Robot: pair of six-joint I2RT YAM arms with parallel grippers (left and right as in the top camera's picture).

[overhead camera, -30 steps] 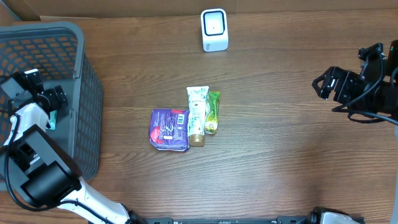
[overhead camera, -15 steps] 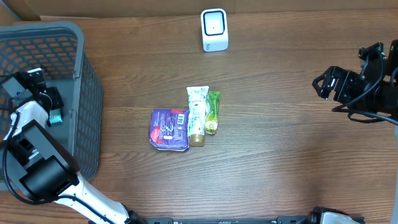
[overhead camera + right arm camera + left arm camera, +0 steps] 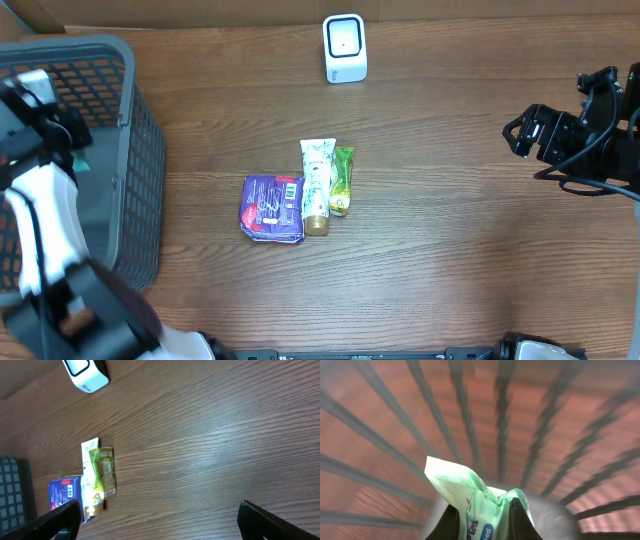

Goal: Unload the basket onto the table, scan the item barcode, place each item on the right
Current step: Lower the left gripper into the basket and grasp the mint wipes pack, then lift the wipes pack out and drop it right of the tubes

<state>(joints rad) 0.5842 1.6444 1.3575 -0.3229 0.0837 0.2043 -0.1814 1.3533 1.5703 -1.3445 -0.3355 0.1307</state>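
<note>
Light even and diffuse; tabletop (image 3: 450, 260) mid-bright, shadows soft. Overhead: left arm (image 3: 45, 230) smeared by motion blur. Left wrist: basket bars (image 3: 462, 415) defocused, green packet (image 3: 470, 492) fairly sharp. Right wrist: crisp.

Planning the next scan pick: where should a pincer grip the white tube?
Probably the white tube by its crimped far end, from above, across its width: it lies flat, and the purple packet stops short of that end, though the green tube hugs it.

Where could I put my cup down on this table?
Widest bare wood: between the green tube and the right arm. Also free: the strip between basket and purple packet, and between scanner and white tube. Crowded: the middle, where those three lie side by side.
</note>
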